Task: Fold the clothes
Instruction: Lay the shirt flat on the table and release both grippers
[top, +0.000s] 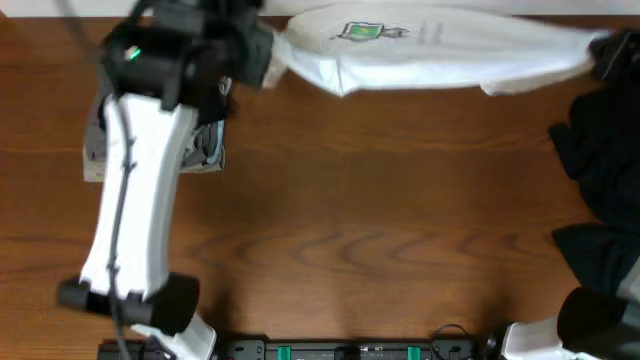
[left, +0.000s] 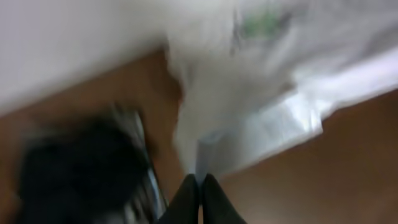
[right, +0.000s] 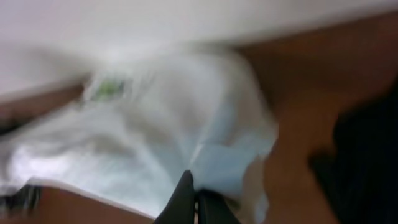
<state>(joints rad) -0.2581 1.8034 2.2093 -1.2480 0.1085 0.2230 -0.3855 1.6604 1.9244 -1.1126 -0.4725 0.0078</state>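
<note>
Left gripper (left: 199, 186): fingers pressed together on an edge of the white T-shirt (top: 440, 50), cloth fanning up from the tips. Right gripper (right: 194, 198): same, tips closed on a fold at the shirt's other end. Both wrist views are smeared, so I can't read how deep either bite is. From overhead the shirt is stretched between my two arms along the far edge of the table (top: 380, 220), robot print (top: 362, 32) facing up; it is lifted, not dragging. My read: early. The shirt is gripped and spread but has no fold in it yet; laying flat and folding are left. Black garments (top: 600, 160) are heaped at the right edge, unfolded. A grey bundle (top: 208, 148) lies under the left arm, state unclear. Wood-grain top. Pale band beyond the far edge, perhaps a wall.
</note>
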